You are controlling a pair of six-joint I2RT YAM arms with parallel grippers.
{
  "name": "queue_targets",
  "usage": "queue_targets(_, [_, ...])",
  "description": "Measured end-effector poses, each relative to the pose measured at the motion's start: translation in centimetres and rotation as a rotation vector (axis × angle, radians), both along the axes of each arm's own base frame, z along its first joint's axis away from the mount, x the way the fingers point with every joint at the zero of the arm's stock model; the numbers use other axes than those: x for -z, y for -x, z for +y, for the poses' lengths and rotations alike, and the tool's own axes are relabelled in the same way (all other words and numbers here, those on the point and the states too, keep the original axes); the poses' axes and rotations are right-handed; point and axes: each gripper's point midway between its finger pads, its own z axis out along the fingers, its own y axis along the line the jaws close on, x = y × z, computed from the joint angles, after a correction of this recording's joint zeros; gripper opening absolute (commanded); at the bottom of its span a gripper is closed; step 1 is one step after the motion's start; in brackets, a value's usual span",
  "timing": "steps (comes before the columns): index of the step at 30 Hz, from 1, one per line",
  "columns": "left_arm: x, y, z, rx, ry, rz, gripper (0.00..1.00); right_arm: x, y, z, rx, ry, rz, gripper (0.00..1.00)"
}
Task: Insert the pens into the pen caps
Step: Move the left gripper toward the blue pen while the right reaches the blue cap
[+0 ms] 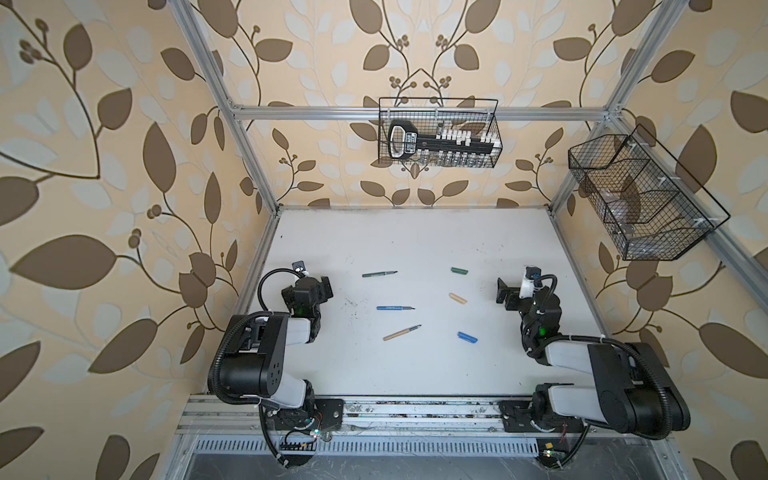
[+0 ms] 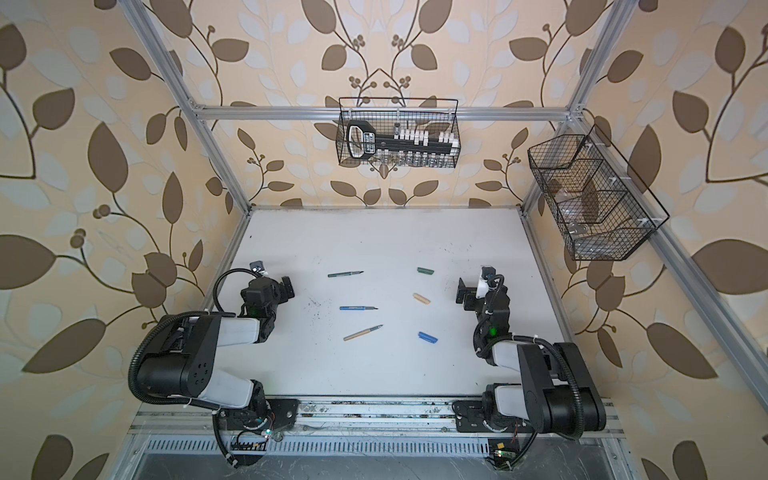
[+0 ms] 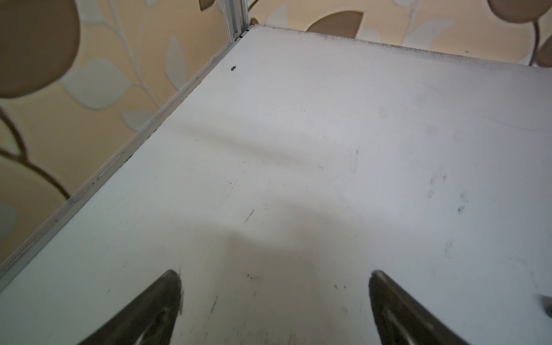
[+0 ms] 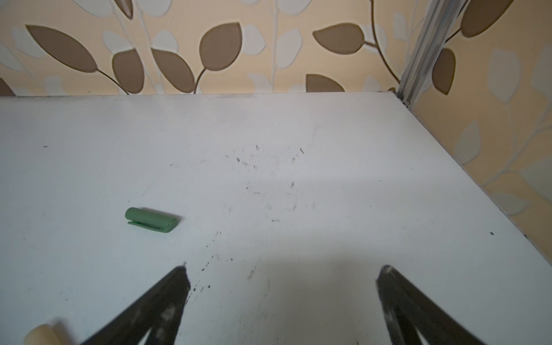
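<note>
The white bench (image 1: 415,241) filled the middle of both top views, scuffed with dark marks and framed by aluminium rails against leaf-patterned wallpaper. The left arm (image 1: 257,353) and the right arm (image 1: 615,374) stood folded at its near corners, each reaching in from its own side.

The left fingers (image 3: 149,313) were spread wide with nothing between them, hanging over bare bench near the left edge. The right fingers (image 4: 155,310) were spread just as wide and empty, over bare bench near the right edge.

Two wire baskets hung above the bench: the back basket (image 1: 436,99) on the rear rail held a black-and-white tool set, and the side basket (image 1: 648,245) was fixed to the right rail.

The three pens lay flat in a loose column left of the bench's centre, all uncapped with their dark tips pointing right. The green pen (image 1: 379,274) lay farthest back, the blue pen (image 1: 395,308) in the middle, and the tan pen (image 1: 401,333) nearest, tilted with its tip raised toward the back.

The three caps lay in a second column right of centre, well apart from the pens and from each other. The green cap (image 1: 459,271) lay farthest back, level with the green pen; in the right wrist view it showed its clip. The tan cap (image 1: 457,298) lay between the other two, and the blue cap (image 1: 467,337) lay nearest. No pen touched any cap.
</note>
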Motion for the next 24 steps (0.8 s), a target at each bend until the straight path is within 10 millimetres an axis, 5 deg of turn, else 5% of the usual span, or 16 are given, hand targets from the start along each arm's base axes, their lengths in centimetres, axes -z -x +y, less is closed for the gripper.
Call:
queue_targets(5, [-1.2, -1.3, -0.1, -0.011, -0.016, 0.064, 0.99, -5.0, -3.2, 1.9, -0.023, 0.020, -0.011, 0.96])
queue_targets(9, [-6.5, -3.4, -1.1, -0.007, 0.006, 0.059, 0.99, -8.0, -4.2, 7.7, -0.155, 0.017, 0.015, 0.94])
queue_targets(12, [-10.7, -3.8, -3.0, 0.036, 0.047, 0.025, 0.99, -8.7, -2.5, 12.8, -0.272, 0.027, 0.063, 0.95])
queue_targets(15, [-12.4, -2.4, -5.7, 0.113, 0.108, 0.023, 0.99, -9.2, 0.2, 16.5, -0.364, 0.000, 0.107, 0.93])
queue_targets(24, [-10.5, 4.2, -12.4, 0.319, 0.254, 0.187, 0.99, -6.9, 6.1, 18.2, -0.406, -0.096, 0.299, 0.87])
